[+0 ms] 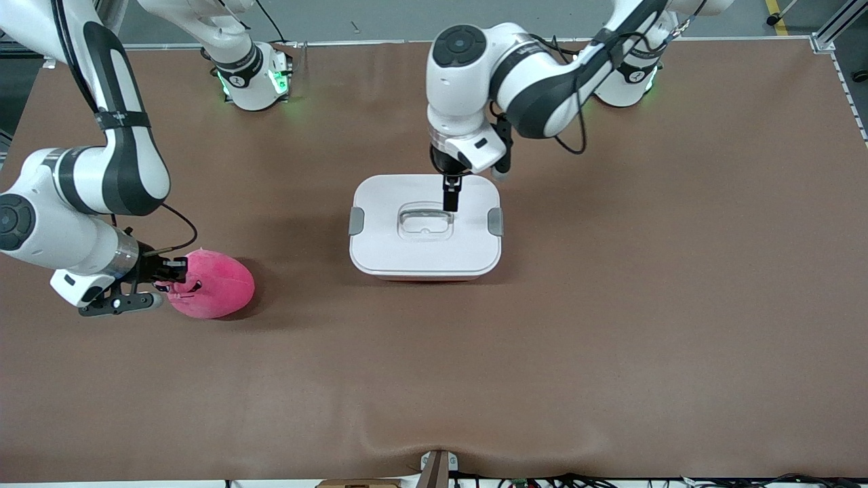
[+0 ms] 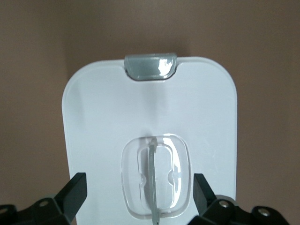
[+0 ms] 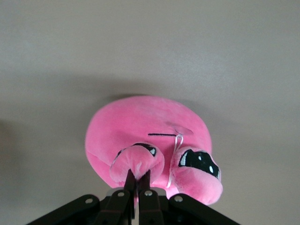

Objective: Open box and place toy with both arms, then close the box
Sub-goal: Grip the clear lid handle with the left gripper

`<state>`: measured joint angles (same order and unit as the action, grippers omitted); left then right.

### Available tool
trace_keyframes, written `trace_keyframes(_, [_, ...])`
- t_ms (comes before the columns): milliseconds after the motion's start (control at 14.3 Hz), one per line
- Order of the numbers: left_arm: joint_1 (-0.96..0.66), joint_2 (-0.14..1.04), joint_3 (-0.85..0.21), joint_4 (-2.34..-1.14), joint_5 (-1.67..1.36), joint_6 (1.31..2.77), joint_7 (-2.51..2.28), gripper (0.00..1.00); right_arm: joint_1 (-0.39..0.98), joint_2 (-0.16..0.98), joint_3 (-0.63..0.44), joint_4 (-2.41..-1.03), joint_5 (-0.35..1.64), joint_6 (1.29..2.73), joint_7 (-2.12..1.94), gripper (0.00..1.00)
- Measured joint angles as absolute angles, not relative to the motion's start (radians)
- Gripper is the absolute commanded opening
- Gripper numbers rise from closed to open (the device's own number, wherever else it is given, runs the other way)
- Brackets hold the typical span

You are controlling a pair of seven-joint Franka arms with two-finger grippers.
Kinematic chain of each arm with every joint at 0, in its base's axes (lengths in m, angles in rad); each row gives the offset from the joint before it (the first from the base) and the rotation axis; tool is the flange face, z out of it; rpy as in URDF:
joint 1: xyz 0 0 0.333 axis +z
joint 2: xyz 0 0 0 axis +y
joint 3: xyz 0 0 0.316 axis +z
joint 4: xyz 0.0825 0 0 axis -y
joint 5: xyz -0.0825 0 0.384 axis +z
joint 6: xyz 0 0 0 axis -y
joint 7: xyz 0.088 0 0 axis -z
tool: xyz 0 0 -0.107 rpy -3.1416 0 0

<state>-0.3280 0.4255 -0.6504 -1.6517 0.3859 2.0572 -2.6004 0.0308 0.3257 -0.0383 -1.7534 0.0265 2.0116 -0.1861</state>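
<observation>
The box (image 1: 386, 203) stands shut mid-table, its white lid on and a grey clip (image 1: 356, 221) at each end. My left gripper (image 1: 450, 196) hangs open just above the lid. In the left wrist view its fingers (image 2: 75, 192) stand either side of the clear recessed handle (image 2: 164, 154), touching nothing. The toy (image 1: 217, 285), a bright pink plush, lies on the table toward the right arm's end, nearer the front camera than the box. My right gripper (image 1: 169, 271) is shut on the toy (image 3: 150, 122), pinching a small pink protruding part (image 3: 138, 164) by its face.
Brown matting (image 1: 610, 305) covers the whole table. Both arm bases (image 1: 254, 78) stand along the table edge farthest from the front camera. At the near edge a small mount (image 1: 437, 468) sticks up where the mat is wrinkled.
</observation>
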Motion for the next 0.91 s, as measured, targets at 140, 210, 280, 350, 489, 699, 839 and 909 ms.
trace_keyframes(140, [-0.362,0.458,-0.65,-1.651,0.466,2.094,-2.714,1.0,0.03,0.319,-0.042,-1.713,0.027,1.947,-0.224,0.0])
trace_keyframes(210, [-0.379,0.476,-0.65,-1.65,0.511,2.102,-2.747,1.0,0.03,0.316,-0.045,-1.687,0.027,1.903,-0.232,0.0])
trace_keyframes(280, [-0.394,0.493,-0.648,-1.65,0.55,2.106,-2.758,1.0,0.029,0.313,-0.048,-1.662,0.027,1.86,-0.239,0.0])
trace_keyframes(350, [-0.405,0.511,-0.647,-1.646,0.579,2.11,-2.769,1.0,0.027,0.31,-0.05,-1.641,0.027,1.827,-0.245,0.0])
trace_keyframes(489, [-0.416,0.547,-0.645,-1.623,0.608,2.117,-2.773,0.98,0.025,0.306,-0.051,-1.615,0.027,1.785,-0.248,0.0])
trace_keyframes(699, [-0.424,0.584,-0.641,-1.591,0.654,2.118,-2.794,0.85,0.026,0.304,-0.05,-1.574,0.027,1.74,-0.248,0.0])
trace_keyframes(839, [-0.428,0.603,-0.638,-1.58,0.674,2.118,-2.808,0.76,0.026,0.303,-0.049,-1.543,0.027,1.701,-0.248,0.0])
trace_keyframes(909, [-0.43,0.612,-0.637,-1.572,0.676,2.118,-2.81,0.73,0.026,0.302,-0.049,-1.533,0.027,1.68,-0.248,0.0])
